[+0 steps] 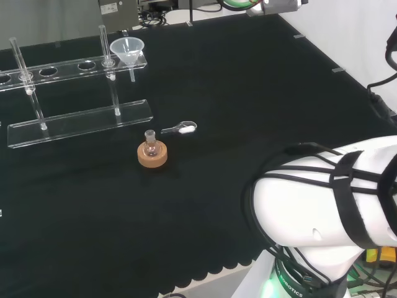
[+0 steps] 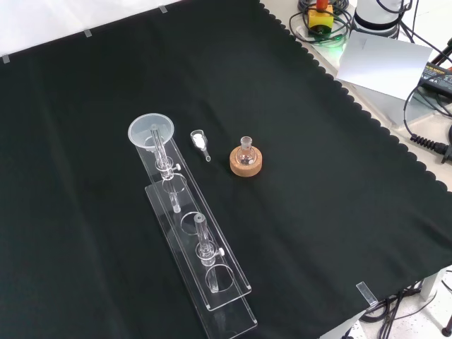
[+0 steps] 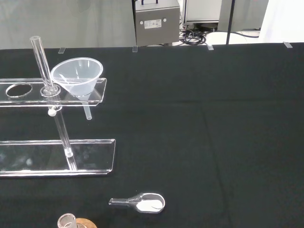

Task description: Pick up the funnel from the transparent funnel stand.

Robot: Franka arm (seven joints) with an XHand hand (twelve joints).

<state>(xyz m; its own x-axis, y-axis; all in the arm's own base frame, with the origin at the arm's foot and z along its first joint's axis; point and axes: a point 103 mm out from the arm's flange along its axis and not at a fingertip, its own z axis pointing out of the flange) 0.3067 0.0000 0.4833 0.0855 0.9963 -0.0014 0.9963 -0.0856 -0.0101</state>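
We see the funnel (image 1: 127,49) seated in the end hole of the transparent funnel stand (image 1: 80,121), untouched. A small scoop (image 1: 180,129) and a flask on a cork ring (image 1: 152,154) sit nearby. We cannot tell the hand's state. We judge the approach not yet begun; next comes reaching toward the funnel's rim.

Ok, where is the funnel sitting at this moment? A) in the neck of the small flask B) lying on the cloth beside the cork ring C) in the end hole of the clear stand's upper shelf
C: the funnel sits in the end hole of the transparent funnel stand, its stem hanging below the shelf.
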